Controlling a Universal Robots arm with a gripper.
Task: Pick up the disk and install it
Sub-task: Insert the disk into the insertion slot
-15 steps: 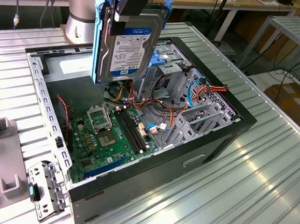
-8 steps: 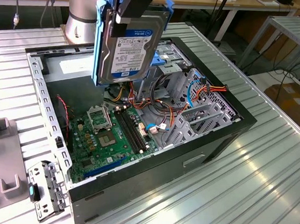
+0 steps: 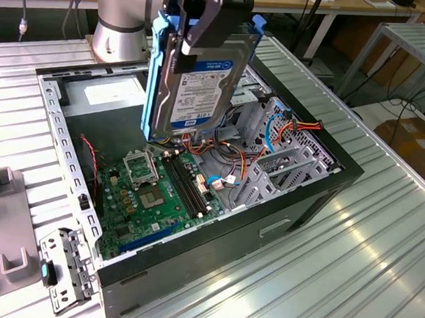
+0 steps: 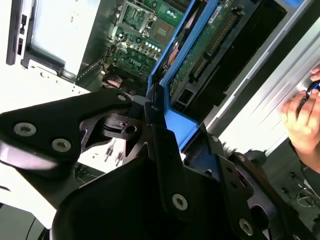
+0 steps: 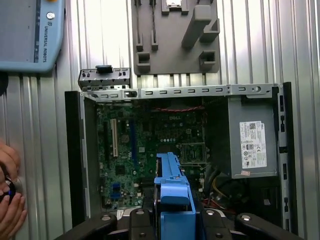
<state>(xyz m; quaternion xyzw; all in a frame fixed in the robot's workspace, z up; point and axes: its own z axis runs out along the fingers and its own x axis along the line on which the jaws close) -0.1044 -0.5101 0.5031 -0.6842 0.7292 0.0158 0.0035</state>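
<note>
Clearly the claw is clamped on the disk, pinching its upper end so that it hangs upright over the open computer case. The disk is clear of the motherboard and near the metal drive cage, not yet seated. The pick-up looks done and the install is in hand. I judge it calls for squaring the blue rails to the bay and keeping off the loose cables. The far finger is hidden behind the disk, and the bay's slot is hard to make out. A person's hand is over the desk, beside the case.
</note>
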